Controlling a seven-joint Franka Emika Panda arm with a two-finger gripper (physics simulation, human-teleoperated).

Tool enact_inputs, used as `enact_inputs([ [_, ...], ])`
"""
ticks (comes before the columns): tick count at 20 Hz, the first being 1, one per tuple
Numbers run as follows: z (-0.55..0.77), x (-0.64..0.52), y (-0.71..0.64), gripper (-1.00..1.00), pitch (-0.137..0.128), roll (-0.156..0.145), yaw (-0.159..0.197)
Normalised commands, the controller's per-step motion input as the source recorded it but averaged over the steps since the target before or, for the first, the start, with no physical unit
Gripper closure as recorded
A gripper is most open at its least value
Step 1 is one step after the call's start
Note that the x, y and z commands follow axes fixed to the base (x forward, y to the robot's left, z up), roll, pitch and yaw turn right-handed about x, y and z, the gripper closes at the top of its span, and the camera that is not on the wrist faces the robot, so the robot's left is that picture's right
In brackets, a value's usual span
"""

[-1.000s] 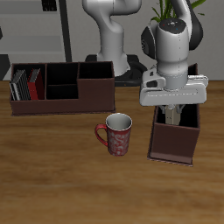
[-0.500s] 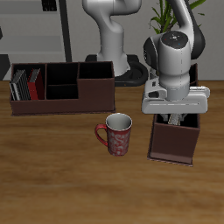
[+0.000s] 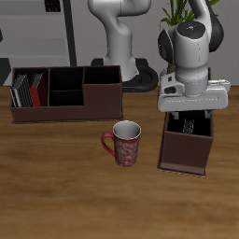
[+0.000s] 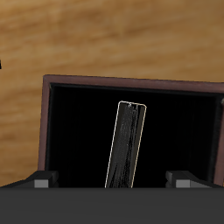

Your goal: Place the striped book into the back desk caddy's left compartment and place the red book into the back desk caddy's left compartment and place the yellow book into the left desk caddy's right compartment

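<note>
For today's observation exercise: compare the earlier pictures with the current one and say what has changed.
The gripper has risen out of the left desk caddy, fingers open and empty; the yellow book stands loose inside it. The mug and the back caddy with its books stayed put.

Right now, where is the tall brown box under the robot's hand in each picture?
Exterior view: the left desk caddy stands beside the mug, under the gripper.
Wrist view: the left desk caddy nearly fills the picture, a thin book standing inside.
Shared landmark: the wooden table.
</note>
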Motion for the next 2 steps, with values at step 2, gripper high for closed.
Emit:
enact_inputs([
  [2, 0.08, -0.64, 0.03, -1.00, -0.049, -0.051, 0.084],
])
